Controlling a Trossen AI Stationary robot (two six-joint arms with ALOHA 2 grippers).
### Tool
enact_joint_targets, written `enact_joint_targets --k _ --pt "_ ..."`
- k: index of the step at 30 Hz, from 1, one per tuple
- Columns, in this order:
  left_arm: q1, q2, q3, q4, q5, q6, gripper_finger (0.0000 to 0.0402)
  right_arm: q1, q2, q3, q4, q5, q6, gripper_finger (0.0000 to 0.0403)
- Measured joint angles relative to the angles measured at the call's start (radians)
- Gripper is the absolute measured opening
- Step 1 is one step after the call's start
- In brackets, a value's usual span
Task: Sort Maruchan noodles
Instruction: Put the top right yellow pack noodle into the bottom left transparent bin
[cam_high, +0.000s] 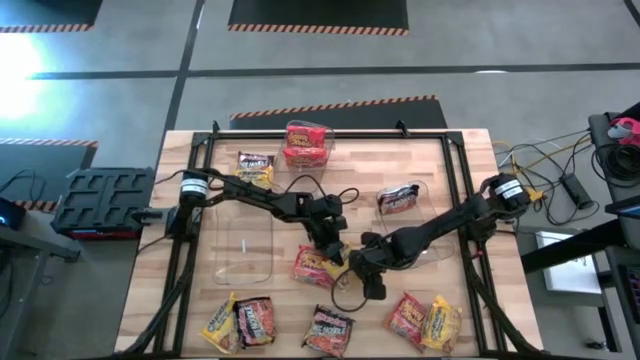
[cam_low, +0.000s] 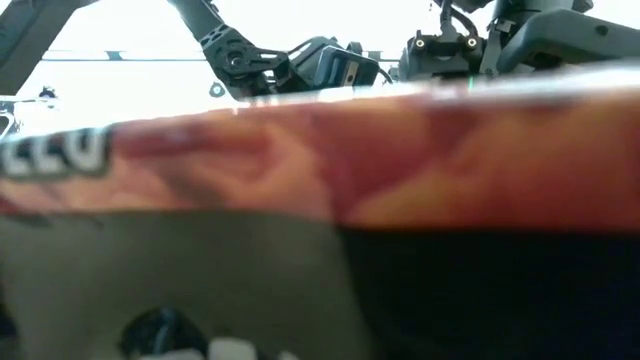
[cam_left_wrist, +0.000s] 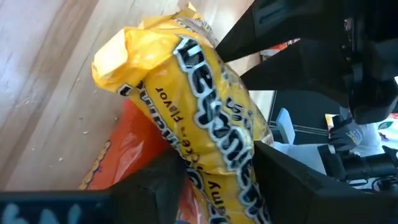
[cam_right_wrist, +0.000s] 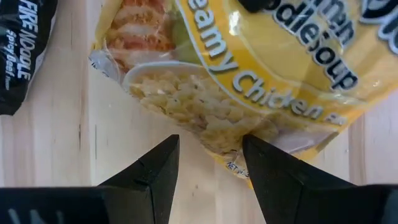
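While angled inward, left end effector (cam_high: 335, 250) low.

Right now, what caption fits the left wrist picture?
Left gripper fingers straddle a yellow noodle packet lying over a red packet.

L arm: reaching in from table's left edge, elbow bent, wrist pointing down near table centre.
L gripper (cam_high: 328, 252): two dark fingers (cam_left_wrist: 163, 186) closing round a yellow crinkly plastic noodle packet (cam_left_wrist: 205, 118).
R arm: stretching in from right edge, angling low twd centre.
R gripper (cam_high: 368, 272): just beside L one, dark fingers (cam_right_wrist: 155, 171) standing apart, gripping nothing.
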Motion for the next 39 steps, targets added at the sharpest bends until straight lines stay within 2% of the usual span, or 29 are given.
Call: enact_joint_targets --k 7,15,25,28,31,35,37,39 --pt "0.001 0.000 0.000 -0.002 0.000 0.001 0.0106 0.000 -0.001 0.013 -0.021 -0.001 -0.013 0.0173" --pt "0.004 -0.014 0.000 -0.010 0.027 0.019 0.0126 0.003 -0.042 0.013 -0.140 0.004 0.031 0.0173" --pt "0.004 -0.030 0.052 -0.042 0.052 0.073 0.0105 0.013 -0.199 0.011 -0.191 0.004 0.093 0.0173" --pt "0.005 -0.031 0.098 -0.146 0.052 0.153 0.0115 0.013 -0.243 0.012 -0.191 0.003 0.092 0.0173" --pt "0.005 -0.031 0.168 -0.337 0.020 0.275 0.0117 0.013 -0.284 0.012 -0.198 0.003 0.092 0.0173" --pt "0.004 -0.039 0.304 -0.668 -0.163 0.495 0.0109 0.013 -0.326 0.012 -0.195 0.027 0.090 0.0173" --pt "-0.001 -0.046 0.366 -0.794 -0.276 0.575 0.0107 0.013 -0.338 0.012 -0.196 0.058 0.089 0.0173" --pt "-0.006 -0.057 0.405 -0.861 -0.346 0.609 0.0107 0.013 -0.346 0.012 -0.196 0.076 0.089 0.0173"
